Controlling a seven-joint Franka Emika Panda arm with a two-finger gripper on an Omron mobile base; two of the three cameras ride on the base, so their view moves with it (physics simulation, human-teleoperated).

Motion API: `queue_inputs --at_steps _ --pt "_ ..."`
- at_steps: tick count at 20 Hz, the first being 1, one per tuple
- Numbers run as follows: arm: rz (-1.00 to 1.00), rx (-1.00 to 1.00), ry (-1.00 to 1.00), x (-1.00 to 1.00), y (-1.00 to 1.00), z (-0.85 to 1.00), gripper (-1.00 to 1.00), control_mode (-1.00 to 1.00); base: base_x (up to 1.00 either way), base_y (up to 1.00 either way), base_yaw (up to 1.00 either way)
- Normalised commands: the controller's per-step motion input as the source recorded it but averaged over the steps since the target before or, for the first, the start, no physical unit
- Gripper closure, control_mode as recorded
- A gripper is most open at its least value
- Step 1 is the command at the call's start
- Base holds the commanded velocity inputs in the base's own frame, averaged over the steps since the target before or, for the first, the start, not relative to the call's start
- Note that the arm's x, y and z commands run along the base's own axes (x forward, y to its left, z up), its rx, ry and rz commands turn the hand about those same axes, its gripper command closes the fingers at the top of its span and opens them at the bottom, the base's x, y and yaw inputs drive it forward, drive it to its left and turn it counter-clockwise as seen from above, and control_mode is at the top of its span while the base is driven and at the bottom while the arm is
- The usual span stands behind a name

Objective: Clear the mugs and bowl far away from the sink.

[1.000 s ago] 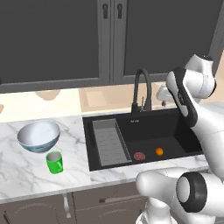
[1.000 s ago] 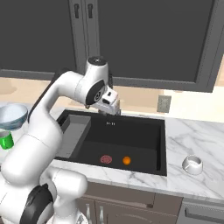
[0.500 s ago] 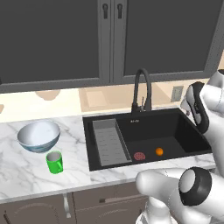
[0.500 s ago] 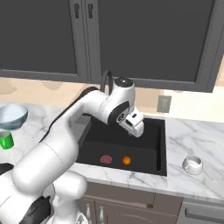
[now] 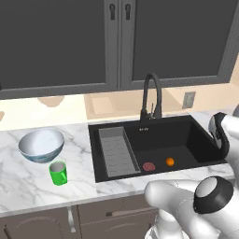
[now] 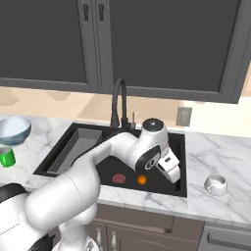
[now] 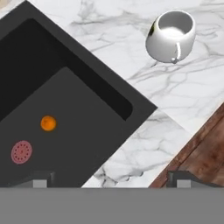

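Swinging rightward across sink [image 6: 73, 147] — hand [image 6: 170, 169] now nearing white mug [image 7: 170, 35] on right bench [image 7: 131, 157], grip state unclear, holding nothing visibly. Bowl [image 5: 41, 144], green mug [image 5: 58, 172] sitting left — nothing cleared yet.

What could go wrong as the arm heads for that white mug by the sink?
1. The white mug sits near the counter's front edge; a sideways nudge could push it off.
2. The gripper hangs high over the sink rim, but an early descent might clip it.
3. The mug's handle could foul the jaws.
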Motion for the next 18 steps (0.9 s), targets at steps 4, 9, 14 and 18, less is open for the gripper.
queue_inputs --at_steps 4,9,14,18 --pt "0.00 -0.07 0.01 0.00 -0.09 -0.15 -1.00 -1.00 0.00 0.00 0.00" --pt "-0.03 -0.07 0.00 0.00 -0.53 -0.09 -1.00 -1.00 0.00 0.00 0.00" --pt "-0.07 -0.05 0.00 0.00 -0.77 -0.01 -1.00 -1.00 0.00 0.00 0.00" --pt "-0.08 -0.05 0.00 0.00 -0.84 0.00 -1.00 -1.00 0.00 0.00 0.00"
